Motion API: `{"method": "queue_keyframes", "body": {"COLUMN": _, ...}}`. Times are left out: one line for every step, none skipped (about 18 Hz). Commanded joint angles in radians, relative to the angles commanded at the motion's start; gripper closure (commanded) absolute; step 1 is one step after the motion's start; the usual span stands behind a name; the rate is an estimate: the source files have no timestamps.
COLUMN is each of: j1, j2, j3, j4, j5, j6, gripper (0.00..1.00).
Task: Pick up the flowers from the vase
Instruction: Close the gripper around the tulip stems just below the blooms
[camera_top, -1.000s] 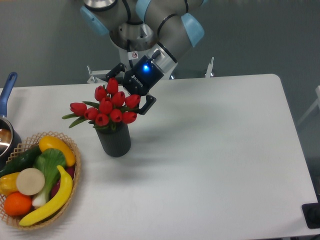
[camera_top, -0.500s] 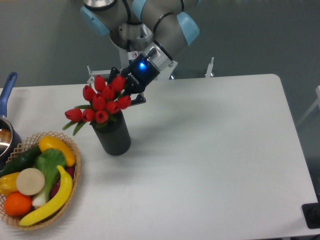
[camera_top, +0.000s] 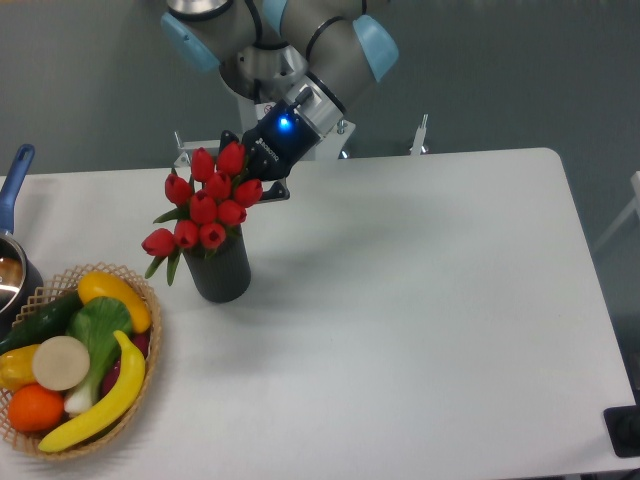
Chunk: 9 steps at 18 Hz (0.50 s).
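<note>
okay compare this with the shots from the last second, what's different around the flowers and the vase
The gripper drew back and up toward the table's far edge, taking the flowers with it: the bunch sits higher and further left. The vase slid slightly left on the table. The jaws are now shut on the bunch, partly hidden behind the buds. The wicker basket of produce and the blue-handled pot stayed put.

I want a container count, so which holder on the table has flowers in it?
The dark vase, holding red tulips. The wicker basket holds fruit and vegetables; the pot has a blue handle.
</note>
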Motion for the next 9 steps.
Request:
{"method": "queue_keyframes", "body": {"j1": 0.002, "j2": 0.003, "j3": 0.000, "j4": 0.002, "j5": 0.000, "j6": 0.000, "gripper": 1.00}}
{"method": "queue_keyframes", "body": {"j1": 0.002, "j2": 0.009, "j3": -0.002, "j4": 0.000, "j5": -0.002, "j6": 0.000, "gripper": 1.00}}
{"method": "queue_keyframes", "body": {"j1": 0.002, "j2": 0.015, "j3": -0.003, "j4": -0.002, "j5": -0.003, "j6": -0.006, "gripper": 1.00}}
{"method": "queue_keyframes", "body": {"j1": 0.002, "j2": 0.020, "j3": -0.002, "j4": 0.000, "j5": -0.011, "j6": -0.014, "gripper": 1.00}}
{"method": "queue_keyframes", "body": {"j1": 0.008, "j2": 0.028, "j3": -0.002, "j4": 0.000, "j5": -0.027, "j6": -0.023, "gripper": 1.00}}
{"method": "queue_keyframes", "body": {"j1": 0.018, "j2": 0.035, "j3": -0.002, "j4": -0.002, "j5": -0.044, "j6": -0.031, "gripper": 1.00}}
{"method": "queue_keyframes", "body": {"j1": 0.026, "j2": 0.044, "j3": -0.002, "j4": -0.002, "j5": -0.060, "j6": -0.040, "gripper": 1.00}}
{"method": "queue_keyframes", "body": {"j1": 0.031, "j2": 0.052, "j3": -0.002, "j4": -0.002, "j5": -0.070, "j6": -0.054, "gripper": 1.00}}
{"method": "queue_keyframes", "body": {"j1": 0.038, "j2": 0.058, "j3": 0.003, "j4": 0.000, "j5": -0.081, "j6": -0.072, "gripper": 1.00}}
